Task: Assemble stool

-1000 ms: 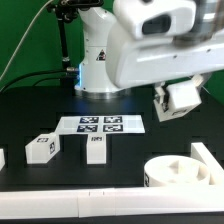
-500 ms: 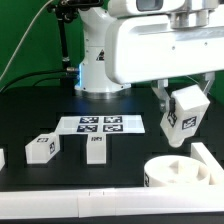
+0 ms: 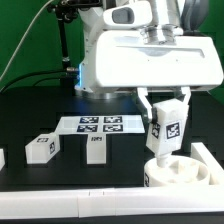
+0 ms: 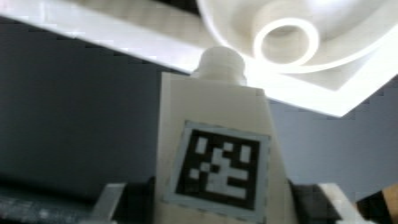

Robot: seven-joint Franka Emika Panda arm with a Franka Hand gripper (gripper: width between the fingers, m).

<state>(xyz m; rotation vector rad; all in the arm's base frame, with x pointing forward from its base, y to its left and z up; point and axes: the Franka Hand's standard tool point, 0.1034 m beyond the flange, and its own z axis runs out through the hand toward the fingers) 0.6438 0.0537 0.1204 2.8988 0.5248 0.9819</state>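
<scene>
Fingers (image 3: 148, 104) clamped on leg (image 3: 166, 130) | leg upright over seat (image 3: 160, 182) | whether it enters a socket (image 4: 288, 42): cannot tell

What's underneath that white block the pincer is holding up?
The round seat, its ring-shaped socket lying just past the leg. The leg covers part of the seat; whether they touch is unclear.

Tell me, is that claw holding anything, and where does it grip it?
Yes. The gripper holds a white stool leg, pinched on its two opposite sides near the upper end, with the tagged face left uncovered.
</scene>
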